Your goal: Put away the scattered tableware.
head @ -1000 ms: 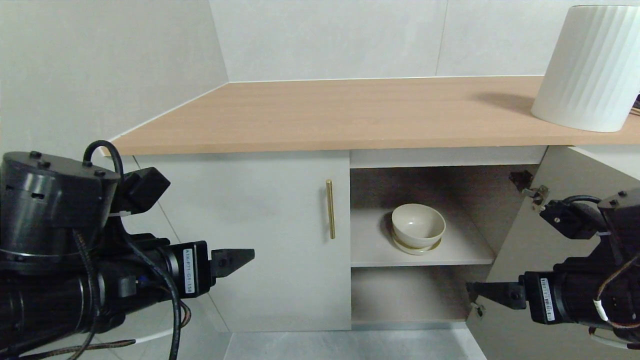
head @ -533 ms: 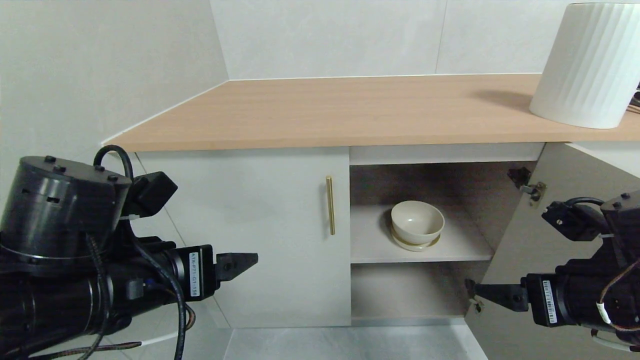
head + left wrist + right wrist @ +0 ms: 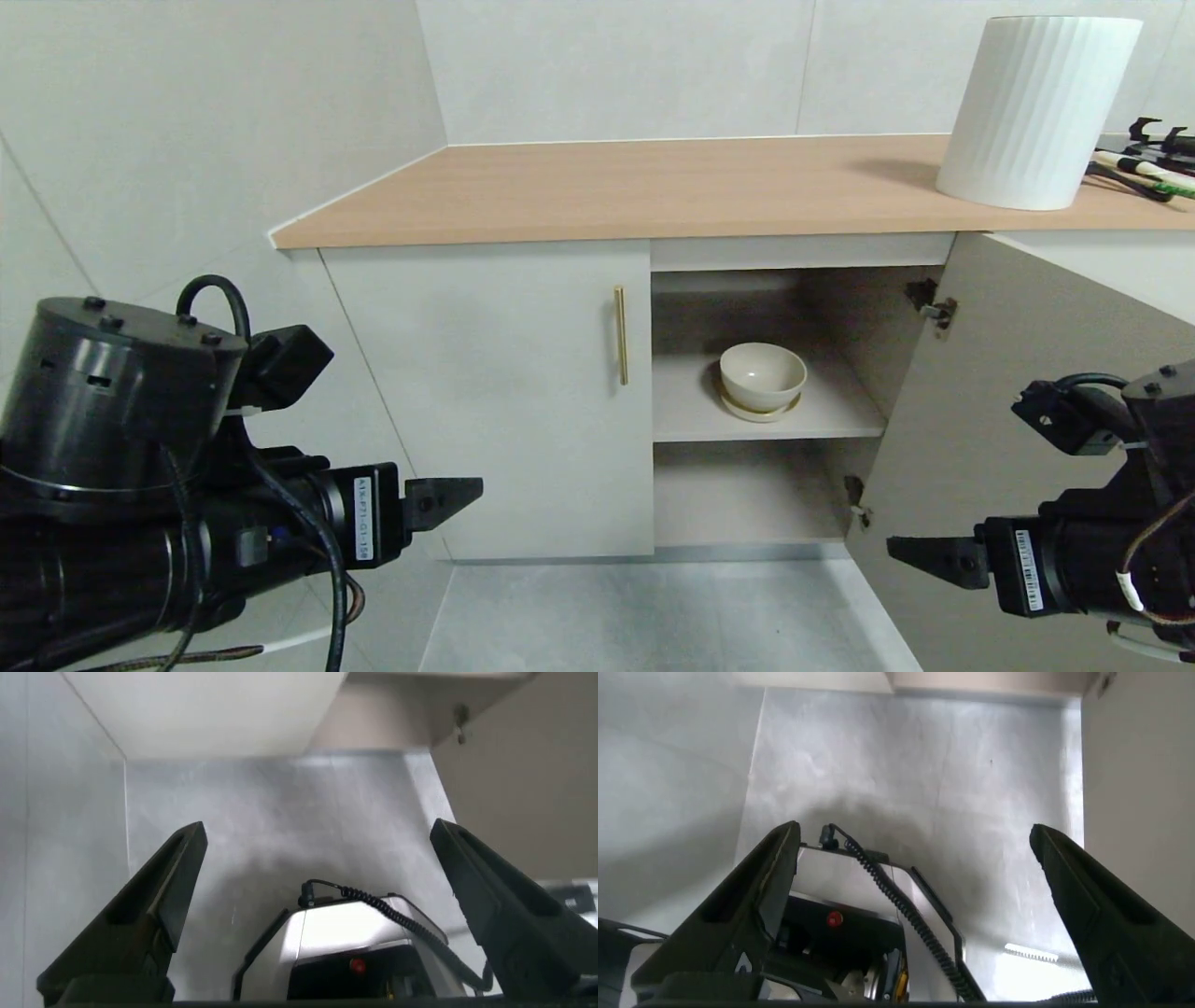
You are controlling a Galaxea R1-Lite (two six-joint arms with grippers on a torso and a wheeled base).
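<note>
Left gripper [image 3: 448, 499] and right gripper [image 3: 920, 555] hang low before the open cabinet [image 3: 504, 392], fingers spread wide and empty, while the bowl [image 3: 762, 373] sits on a plate [image 3: 758, 412] on the upper shelf [image 3: 840, 415].

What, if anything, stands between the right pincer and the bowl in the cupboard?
Nothing visible does. The bowl sits on a plate on the shelf; the door on that side is swung open, and the right pincer hangs lower, right of the opening.
</note>
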